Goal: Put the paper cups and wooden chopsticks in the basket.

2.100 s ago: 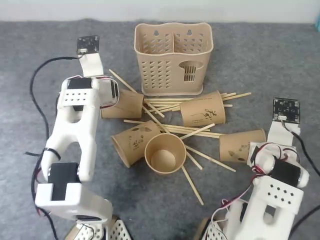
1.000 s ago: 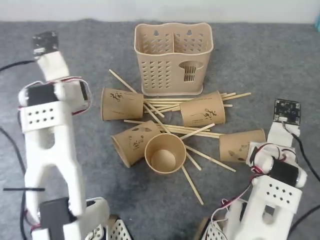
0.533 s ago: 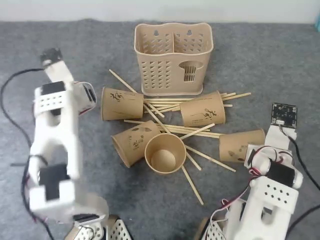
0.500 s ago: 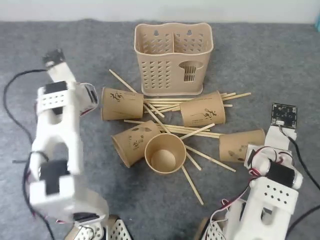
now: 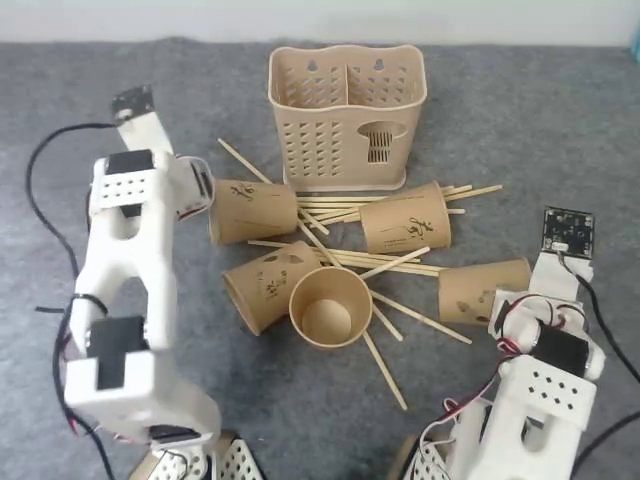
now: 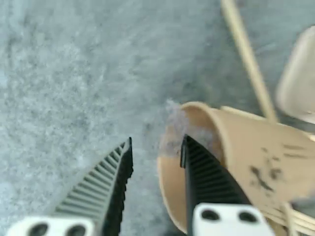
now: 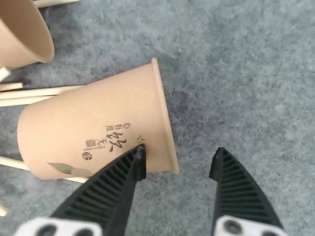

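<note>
From the high view, the left arm (image 5: 130, 230) covers part of the mouth end of the leftmost cup (image 5: 255, 212), and the right arm (image 5: 545, 350) clips a corner of the rightmost cup (image 5: 480, 290). The chopsticks (image 5: 350, 262) run under the cups, so I can't count them. The basket (image 5: 345, 150) hides its floor behind its front wall.

My left wrist view is blurred. The cup there runs off the frame, and I can't tell whether one of the left fingers (image 6: 206, 182) touches its rim. In my right wrist view, another cup (image 7: 19, 29) is cropped at the corner.

Grey felt-covered table (image 5: 520, 130); holds upright basket (image 5: 347, 120), four paper cups (image 5: 405, 220) on their sides, fifth cup (image 5: 330, 306) mouth-up, chopsticks (image 5: 385, 371) scattered between
</note>
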`<state>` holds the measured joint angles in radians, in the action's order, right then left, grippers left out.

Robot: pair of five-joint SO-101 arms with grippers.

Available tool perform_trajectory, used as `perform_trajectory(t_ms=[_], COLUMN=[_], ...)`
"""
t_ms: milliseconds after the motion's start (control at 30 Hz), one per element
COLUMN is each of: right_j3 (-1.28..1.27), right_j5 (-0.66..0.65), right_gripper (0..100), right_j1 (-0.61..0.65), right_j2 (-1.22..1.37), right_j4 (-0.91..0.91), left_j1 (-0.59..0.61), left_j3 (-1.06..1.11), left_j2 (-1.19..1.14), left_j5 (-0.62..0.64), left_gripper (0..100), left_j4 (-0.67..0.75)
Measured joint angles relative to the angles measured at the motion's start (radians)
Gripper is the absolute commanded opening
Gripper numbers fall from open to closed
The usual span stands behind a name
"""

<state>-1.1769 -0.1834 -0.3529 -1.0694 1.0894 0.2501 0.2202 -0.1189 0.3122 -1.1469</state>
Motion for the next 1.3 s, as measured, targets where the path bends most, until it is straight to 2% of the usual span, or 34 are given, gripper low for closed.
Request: perform_trajectory(t_ms=[100,267,467,733,933,1300], right_j3=[0.000,-0.002,-0.014,-0.014,-0.018,-0.018], right_j5=[0.000,0.000,0.000,0.000,0.000,0.000], right_gripper=[22.6,22.6,22.6,22.6,22.6,22.6], right_j1=[0.000,0.000,0.002,0.002,0.002,0.002], right_j2=[0.000,0.000,0.000,0.000,0.000,0.000], right_j4=[0.000,-0.008,-0.031,-0.034,-0.035,-0.035], left_j1=[-0.057,-0.155,-0.218,-0.236,-0.232,-0.161], left_j3=[0.000,0.000,0.000,-0.044,-0.048,-0.049], left_j2=[0.058,0.083,0.083,0.083,0.083,0.083], left_j5=[0.003,0.077,0.103,0.152,0.152,0.152], left_gripper=[15,15,16,16,30,29], left_j4=[-0.002,-0.002,-0.002,-0.002,-0.002,-0.014])
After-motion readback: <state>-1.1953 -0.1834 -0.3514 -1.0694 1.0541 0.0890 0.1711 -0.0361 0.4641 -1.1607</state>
